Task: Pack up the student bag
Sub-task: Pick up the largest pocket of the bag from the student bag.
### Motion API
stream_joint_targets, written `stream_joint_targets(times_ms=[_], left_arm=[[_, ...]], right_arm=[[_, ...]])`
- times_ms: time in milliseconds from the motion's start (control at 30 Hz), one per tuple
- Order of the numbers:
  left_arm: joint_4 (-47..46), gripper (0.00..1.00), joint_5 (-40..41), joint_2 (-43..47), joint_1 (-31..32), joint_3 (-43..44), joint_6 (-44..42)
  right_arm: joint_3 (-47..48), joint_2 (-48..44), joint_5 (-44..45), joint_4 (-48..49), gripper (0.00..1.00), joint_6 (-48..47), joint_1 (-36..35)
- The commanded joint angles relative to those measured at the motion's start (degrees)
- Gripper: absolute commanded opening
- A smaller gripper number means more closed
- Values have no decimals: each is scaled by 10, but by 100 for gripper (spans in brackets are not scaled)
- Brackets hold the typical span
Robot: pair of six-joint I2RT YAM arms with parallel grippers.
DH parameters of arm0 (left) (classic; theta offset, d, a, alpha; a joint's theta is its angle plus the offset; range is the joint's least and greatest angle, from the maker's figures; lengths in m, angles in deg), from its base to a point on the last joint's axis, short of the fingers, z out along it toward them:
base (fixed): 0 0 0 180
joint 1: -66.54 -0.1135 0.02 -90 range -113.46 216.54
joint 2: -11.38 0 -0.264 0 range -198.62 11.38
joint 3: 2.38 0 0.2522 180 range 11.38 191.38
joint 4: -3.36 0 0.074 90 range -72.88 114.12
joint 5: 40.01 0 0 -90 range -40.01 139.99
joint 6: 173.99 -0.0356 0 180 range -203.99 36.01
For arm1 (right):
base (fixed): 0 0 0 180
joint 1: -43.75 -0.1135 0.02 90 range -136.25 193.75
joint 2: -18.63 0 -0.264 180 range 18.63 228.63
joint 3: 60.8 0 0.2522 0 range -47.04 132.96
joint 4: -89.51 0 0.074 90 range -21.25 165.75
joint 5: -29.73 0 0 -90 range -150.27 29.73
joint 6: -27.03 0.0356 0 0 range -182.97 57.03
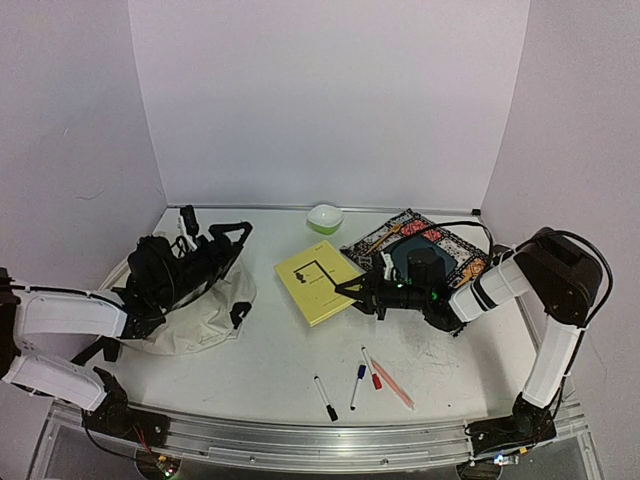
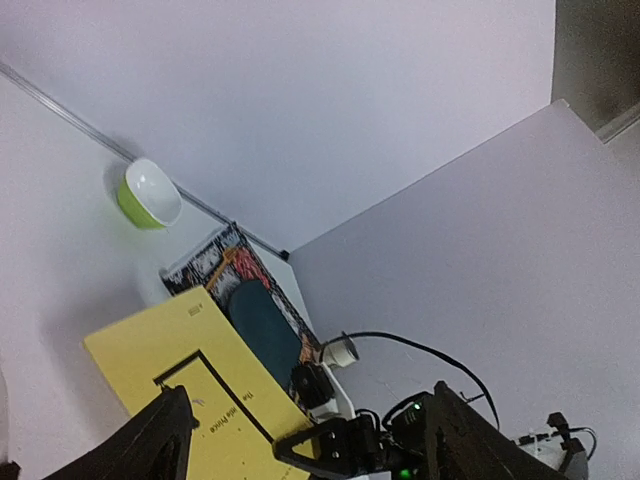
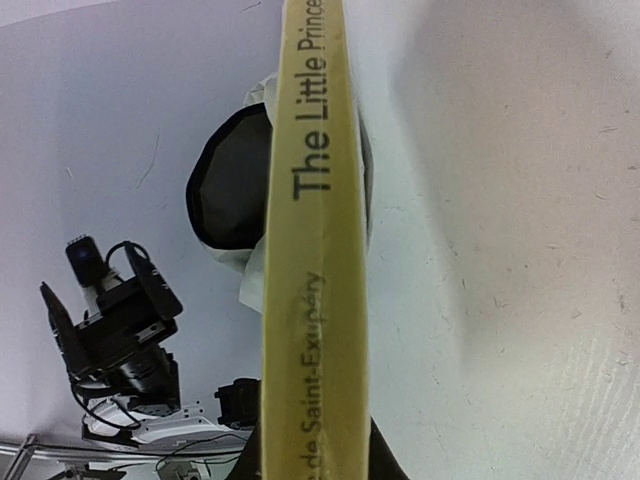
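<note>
The student bag point(image 1: 205, 312), cream fabric with black straps, lies at the left of the table with its dark opening facing right. My left gripper point(image 1: 185, 262) sits at the bag's top; in the left wrist view point(image 2: 308, 425) its jaws stand wide apart with nothing between them. My right gripper point(image 1: 352, 290) is shut on the right edge of a yellow book point(image 1: 316, 282), "The Little Prince". In the right wrist view the book's spine point(image 3: 312, 250) runs up between my fingers point(image 3: 385, 462), with the bag's opening point(image 3: 225, 190) behind it.
A green bowl point(image 1: 325, 217) stands at the back. A patterned cloth point(image 1: 425, 248) with a dark oval on it lies under my right arm. Several markers point(image 1: 360, 385) and a pink pen point(image 1: 392, 385) lie near the front edge.
</note>
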Motion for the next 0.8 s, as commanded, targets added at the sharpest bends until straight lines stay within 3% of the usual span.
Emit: stream_joint_targets(times_ms=[0, 133, 333, 767], left_arm=[[272, 83, 80, 54, -9, 75, -150], [460, 85, 163, 53, -9, 162, -203], [621, 86, 228, 15, -10, 247, -244], [771, 88, 281, -129, -10, 356, -285]], right_arm=[[23, -5, -30, 391, 0, 13, 0], [30, 2, -35, 390, 0, 20, 0], [41, 12, -42, 390, 0, 31, 0], [51, 6, -63, 385, 0, 29, 0]])
